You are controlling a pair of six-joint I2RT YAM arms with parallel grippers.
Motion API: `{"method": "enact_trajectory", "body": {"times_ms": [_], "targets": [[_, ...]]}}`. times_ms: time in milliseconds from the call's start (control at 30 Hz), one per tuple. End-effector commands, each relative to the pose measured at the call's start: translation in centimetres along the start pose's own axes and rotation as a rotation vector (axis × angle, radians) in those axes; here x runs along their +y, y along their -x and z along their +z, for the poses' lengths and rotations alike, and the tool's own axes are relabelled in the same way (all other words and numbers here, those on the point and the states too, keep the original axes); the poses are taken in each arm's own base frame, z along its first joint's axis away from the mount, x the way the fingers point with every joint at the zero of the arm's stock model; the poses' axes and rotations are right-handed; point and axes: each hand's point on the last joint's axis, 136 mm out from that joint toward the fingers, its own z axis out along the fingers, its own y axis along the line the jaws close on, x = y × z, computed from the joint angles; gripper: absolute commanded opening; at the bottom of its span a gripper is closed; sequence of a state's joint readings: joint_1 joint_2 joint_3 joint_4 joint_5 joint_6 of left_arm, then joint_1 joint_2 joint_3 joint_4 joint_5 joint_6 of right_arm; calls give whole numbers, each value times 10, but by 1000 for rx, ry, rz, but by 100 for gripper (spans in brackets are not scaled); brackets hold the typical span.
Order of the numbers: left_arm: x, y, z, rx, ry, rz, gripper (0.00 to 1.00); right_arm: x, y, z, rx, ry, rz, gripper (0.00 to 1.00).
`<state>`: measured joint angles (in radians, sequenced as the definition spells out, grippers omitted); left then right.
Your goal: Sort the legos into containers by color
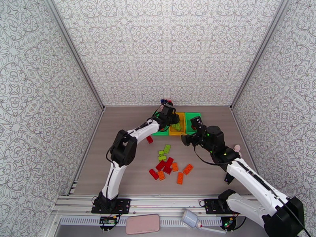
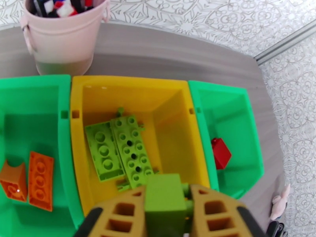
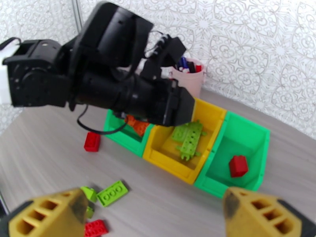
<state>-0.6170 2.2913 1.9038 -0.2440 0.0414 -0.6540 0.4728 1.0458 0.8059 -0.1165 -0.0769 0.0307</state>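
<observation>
Landmark taken: the yellow bin (image 2: 130, 85), middle one of three containers set in a row on the bench (image 1: 118, 162).

Left of the yellow bin:
- The left green bin (image 2: 35, 87) is pressed wall to wall against it. Two orange bricks (image 2: 40, 180) are seen lying side by side on its floor.
- A pink pen cup (image 2: 63, 40) is stood just behind, off the yellow bin's far left corner, with pens in it.
- A lone red brick (image 1: 149, 139) is noted on the bench, on the near side and to the left of the yellow bin, apart from everything else.

At the yellow bin:
- Two long light green bricks (image 2: 130, 151) are laid flat inside, side by side and touching.
- The left gripper (image 2: 166, 210) is held over the bin's near wall, its jaws clamped on a short light green block (image 2: 165, 194).
- The loose legos (image 1: 168, 164) are scattered on the bench on the near side of the yellow bin, well apart from it: light green nearest the bin, then red and orange mixed, several touching.

Right of the yellow bin:
- The right green bin (image 2: 221, 95) is pressed against it. One small red block (image 2: 220, 153) is seen inside.
- The right gripper (image 3: 154, 204) is held above the bench on the near side of that bin, its jaws spread wide apart.
</observation>
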Motion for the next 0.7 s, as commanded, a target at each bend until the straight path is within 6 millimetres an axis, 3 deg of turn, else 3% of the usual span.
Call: {"method": "enact_trajectory", "body": {"times_ms": [0,200,233,400,667], "targets": [[-3,2,2,21,-6,1,29,-6,-9,-3,19,-28,27,94],[-15,14,-23,-16,-24,68,54,-7,-9,-6,25,-35,36,94],[-22,24,-39,-45,-37,82,59,-7,-10,-6,30,-35,37,94],[-22,30,-86,-112,-32,145,75,-5,-17,-3,56,-22,26,94],[-5,8,-168,-190,-35,321,95,-6,-40,12,192,-24,49,94]]}}
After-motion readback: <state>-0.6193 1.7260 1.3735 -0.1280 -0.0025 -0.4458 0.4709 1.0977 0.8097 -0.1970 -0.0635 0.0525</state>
